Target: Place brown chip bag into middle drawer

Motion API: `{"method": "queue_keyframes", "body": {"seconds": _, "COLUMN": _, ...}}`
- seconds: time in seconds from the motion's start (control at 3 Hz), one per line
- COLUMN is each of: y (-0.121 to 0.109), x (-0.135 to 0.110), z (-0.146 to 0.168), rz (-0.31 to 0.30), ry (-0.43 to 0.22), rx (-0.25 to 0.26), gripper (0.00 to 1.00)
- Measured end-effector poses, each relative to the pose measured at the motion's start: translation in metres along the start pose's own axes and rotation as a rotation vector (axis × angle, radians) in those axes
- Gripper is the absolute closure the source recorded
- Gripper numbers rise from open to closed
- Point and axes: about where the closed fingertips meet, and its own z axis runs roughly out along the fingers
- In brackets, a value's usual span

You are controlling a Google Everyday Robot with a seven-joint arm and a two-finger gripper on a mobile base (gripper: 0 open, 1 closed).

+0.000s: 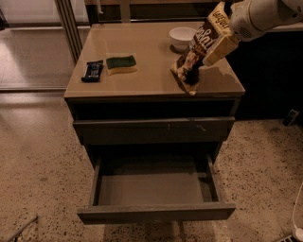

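I am looking down on a speckled stone floor (pixel 38 165), with a metal door frame (pixel 66 21) at the far left. A low cabinet (pixel 151 66) with a smooth tan top stands in the middle of my view.

Going left to right across that top, I count 1 dark snack bar (pixel 92 71) near the left edge. Just beside it is 1 green and yellow sponge (pixel 120 64). Then come 1 white bowl (pixel 182 37) at the back right and 1 brown chip bag (pixel 191 64).

Below the top I count 2 drawers. The closed upper drawer front (pixel 154 130) has small pale scratches. Beneath it, the middle drawer (pixel 156 211) is pulled out, showing a flat grey floor.

On the right, the white arm (pixel 265 14) reaches in from the top corner. Its gripper (pixel 214 51) is open at the middle of the bag, with a cream finger lying over the bag's right face. The bag stands tilted. Its top end points up toward the arm, and its lower end is down by the cabinet top near the front right edge, just in front of the bowl. Bag and gripper are above and to the right of the open drawer, well apart from it.
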Motion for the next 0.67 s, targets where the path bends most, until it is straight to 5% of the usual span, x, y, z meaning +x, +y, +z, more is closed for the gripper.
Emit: {"method": "queue_keyframes", "body": {"seconds": 0.67, "y": -0.006, "x": 0.009, "z": 0.025, "rz": 0.019, "ry": 0.022, "rx": -0.027, "gripper": 0.10}}
